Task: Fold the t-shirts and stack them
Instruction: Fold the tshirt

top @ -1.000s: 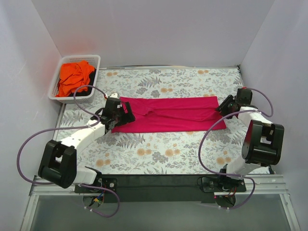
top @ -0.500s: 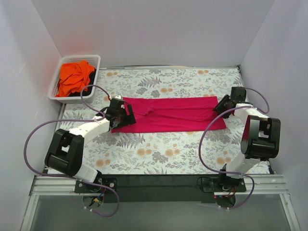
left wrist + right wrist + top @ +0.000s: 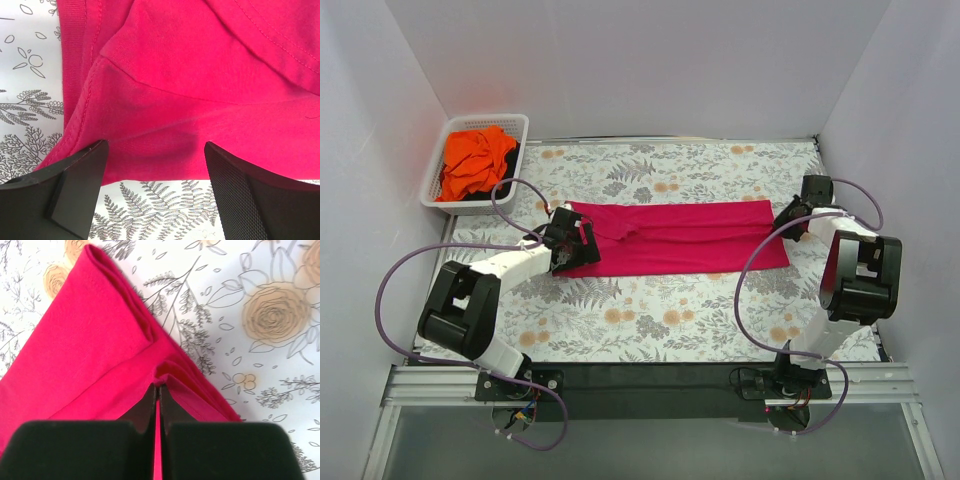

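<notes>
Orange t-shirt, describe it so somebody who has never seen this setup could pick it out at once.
Start at the flower-printed table and go to its far left corner, where a white slatted basket sits by the wall. The orange t-shirt lies crumpled inside it. Unlike the pink t-shirt, folded into a long flat band mid-table, it is bunched up and in the basket.

Bright, even, diffuse light in all three views, with no glare.

From above, the white walls glow flatly, and the left wall (image 3: 415, 120) carries a warm tint beside the basket (image 3: 485, 120) holding the orange t-shirt (image 3: 475, 160). The arms throw only faint, soft shadows on the table (image 3: 660, 320). The left wrist view shows a dim smudge of shadow on the magenta t-shirt (image 3: 200, 75) at the left gripper (image 3: 156, 152), and the stitching there is crisp. In the right wrist view, the right gripper (image 3: 158, 387) looks slightly soft near the lens, while the floral print is sharp.
</notes>
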Controlling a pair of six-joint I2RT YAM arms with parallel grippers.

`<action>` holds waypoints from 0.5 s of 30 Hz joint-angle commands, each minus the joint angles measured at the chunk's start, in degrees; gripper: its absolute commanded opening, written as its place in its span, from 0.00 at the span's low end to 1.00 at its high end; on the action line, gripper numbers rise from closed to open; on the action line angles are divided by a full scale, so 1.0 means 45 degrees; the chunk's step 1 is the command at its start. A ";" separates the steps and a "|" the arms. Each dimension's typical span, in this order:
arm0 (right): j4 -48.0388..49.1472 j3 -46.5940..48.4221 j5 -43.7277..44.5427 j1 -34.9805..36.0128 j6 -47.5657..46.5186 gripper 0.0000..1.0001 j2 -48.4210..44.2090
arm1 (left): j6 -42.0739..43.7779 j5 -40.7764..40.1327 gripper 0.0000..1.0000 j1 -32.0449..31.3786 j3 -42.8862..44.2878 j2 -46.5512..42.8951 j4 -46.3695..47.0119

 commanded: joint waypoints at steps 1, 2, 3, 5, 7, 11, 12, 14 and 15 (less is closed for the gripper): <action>-0.0227 0.0633 0.0213 -0.0334 -0.0030 0.01 0.0205 | -0.0281 -0.0568 0.72 -0.0039 -0.0002 -0.0036 -0.0736; -0.0227 0.0692 0.0155 -0.0392 -0.0011 0.01 0.0283 | -0.0320 -0.0626 0.72 -0.0039 -0.0021 -0.0036 -0.0755; -0.0227 0.0731 0.0115 -0.0431 -0.0011 0.01 0.0342 | -0.0340 -0.0665 0.72 -0.0039 -0.0022 -0.0036 -0.0833; -0.0266 0.0848 0.0076 -0.0432 -0.0069 0.03 0.0556 | -0.0379 -0.0744 0.72 -0.0039 0.0017 0.0042 -0.0892; -0.0344 0.0946 0.0076 -0.0471 -0.0108 0.09 0.0654 | -0.0418 -0.0744 0.72 -0.0019 0.0076 0.0081 -0.0970; -0.0364 0.0985 -0.0314 -0.0490 -0.0264 0.22 0.0559 | -0.0496 -0.0744 0.73 -0.0039 0.0076 -0.0093 -0.0990; -0.0383 0.1004 -0.0392 -0.0509 -0.0419 0.27 0.0480 | -0.0496 -0.0744 0.73 -0.0039 0.0115 -0.0172 -0.0990; -0.0364 0.0966 -0.0568 -0.0490 -0.0615 0.35 0.0014 | -0.0496 -0.0686 0.74 -0.0039 0.0251 -0.0405 -0.1010; -0.0383 0.0946 -0.0665 -0.0451 -0.0887 0.37 -0.0183 | -0.0535 -0.0647 0.74 -0.0039 0.0310 -0.0716 -0.1068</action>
